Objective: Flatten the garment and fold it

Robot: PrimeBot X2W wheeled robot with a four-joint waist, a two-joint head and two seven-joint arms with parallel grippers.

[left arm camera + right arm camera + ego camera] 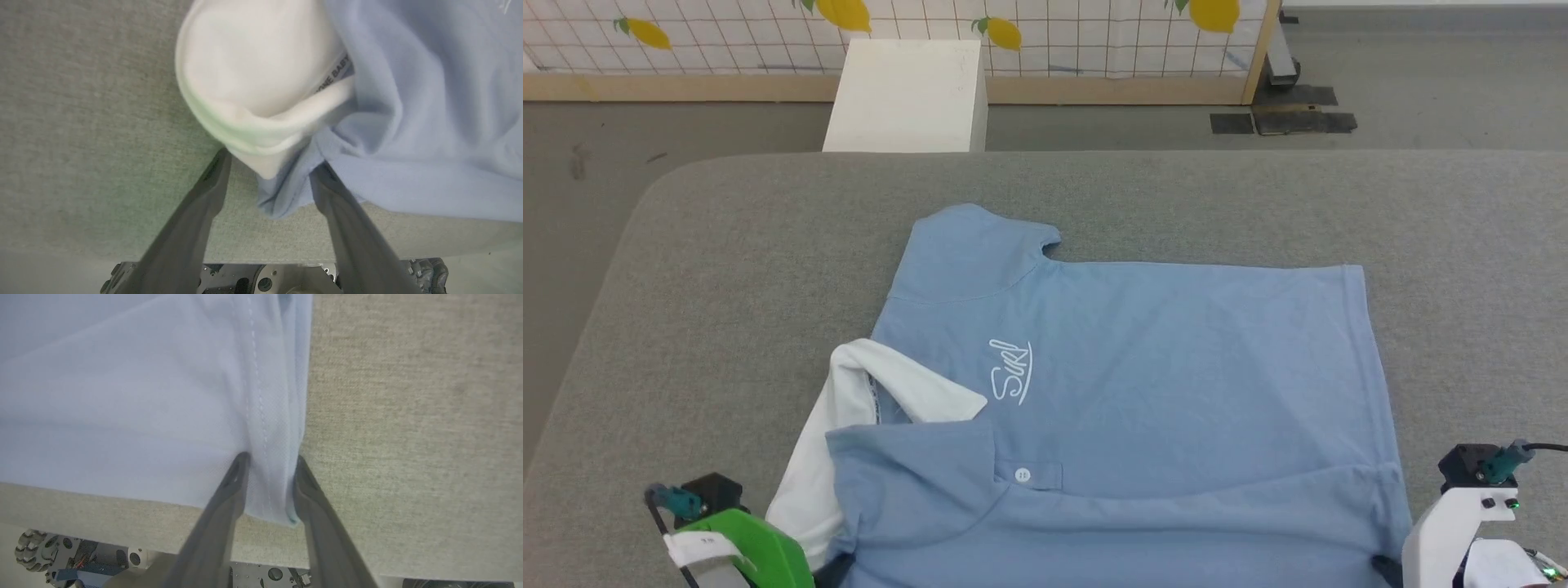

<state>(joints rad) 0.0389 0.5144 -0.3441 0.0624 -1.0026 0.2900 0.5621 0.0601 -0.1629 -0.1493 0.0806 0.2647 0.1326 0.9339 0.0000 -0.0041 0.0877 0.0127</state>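
Observation:
The garment (1127, 392), a light blue polo shirt, lies spread front-up on the grey table, its white script logo (1011, 371) and small button (1023, 474) showing. Its white collar (882, 392) is flipped out to the left, and one sleeve (972, 245) points to the far side. The near edge is folded over in a low band. My left gripper (271, 159) is open at the near left corner, with a bunched blue corner (286, 196) and white lining (261, 81) lying loose between its fingers. My right gripper (271, 456) stands open astride the stitched hem (265, 416) at the near right corner.
The grey padded table (727, 286) has bare room to the left, right and far side of the shirt. Beyond its far edge a white box (907, 94) stands on the floor before a lemon-patterned fence (1054, 41). Dark plates (1282, 121) lie on the floor at the far right.

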